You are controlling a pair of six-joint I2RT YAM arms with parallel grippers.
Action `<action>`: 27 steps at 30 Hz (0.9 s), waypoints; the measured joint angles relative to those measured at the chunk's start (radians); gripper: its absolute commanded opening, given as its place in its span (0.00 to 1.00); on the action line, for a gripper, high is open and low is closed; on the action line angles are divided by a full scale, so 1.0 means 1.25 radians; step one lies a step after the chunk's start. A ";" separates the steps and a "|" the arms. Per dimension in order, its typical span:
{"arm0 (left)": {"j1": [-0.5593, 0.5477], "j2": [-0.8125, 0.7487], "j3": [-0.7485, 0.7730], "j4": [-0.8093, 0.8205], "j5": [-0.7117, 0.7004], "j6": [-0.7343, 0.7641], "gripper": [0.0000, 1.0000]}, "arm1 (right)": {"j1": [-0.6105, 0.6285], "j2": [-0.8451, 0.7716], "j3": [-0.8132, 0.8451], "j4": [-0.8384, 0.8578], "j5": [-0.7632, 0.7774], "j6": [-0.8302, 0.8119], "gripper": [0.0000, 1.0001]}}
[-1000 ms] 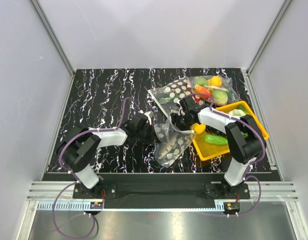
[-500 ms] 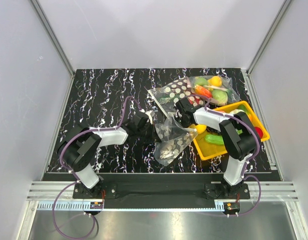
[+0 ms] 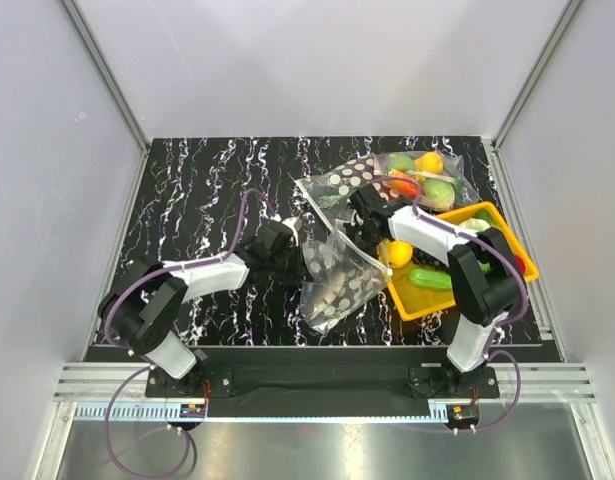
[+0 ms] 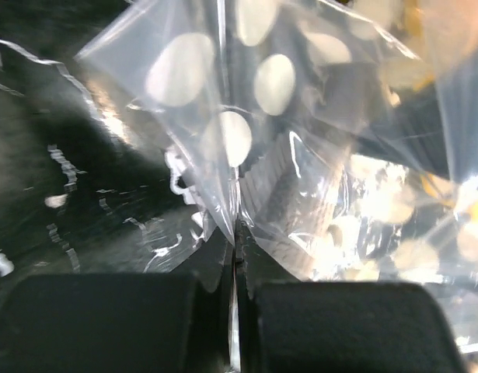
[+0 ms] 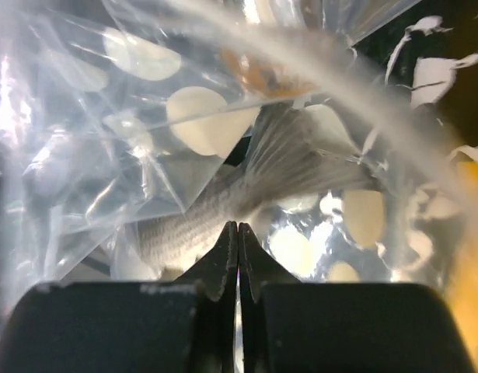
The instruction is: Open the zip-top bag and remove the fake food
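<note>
The zip-top bag [image 3: 339, 280], clear with white dots, is held up between both arms at mid-table. My left gripper [image 3: 305, 258] is shut on its left edge; in the left wrist view a fold of the bag [image 4: 223, 132] runs down between the closed left gripper [image 4: 235, 233]. My right gripper [image 3: 355, 236] is at the bag's upper right edge, with the right gripper [image 5: 238, 227] shut against the film. A silver-grey fish [image 5: 215, 210] shows through the plastic just beyond the tips. A yellow lemon [image 3: 397, 255] lies at the tray's left edge.
A yellow tray [image 3: 507, 238] on the right holds a green cucumber [image 3: 430, 280] and other toys. Behind the grippers lie a dark polka-dot bag [image 3: 345, 184] and a clear bag of fruit [image 3: 427, 176]. The black marbled table [image 3: 207, 190] stretches to the left.
The right gripper stayed at the bag's upper edge and shut there. The left arm moved slightly left, and the bag still stands between the two grippers.
</note>
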 measured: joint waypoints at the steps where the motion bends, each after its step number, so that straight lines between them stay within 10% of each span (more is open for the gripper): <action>1: 0.002 -0.009 0.000 -0.007 -0.010 0.002 0.00 | 0.000 -0.012 0.009 -0.009 0.007 -0.001 0.00; 13: 0.009 -0.065 -0.025 -0.042 -0.065 0.003 0.00 | -0.042 -0.124 0.054 -0.047 0.027 -0.005 0.01; 27: 0.010 0.011 -0.025 -0.018 -0.046 -0.017 0.00 | -0.012 -0.012 0.015 0.005 -0.022 0.026 0.59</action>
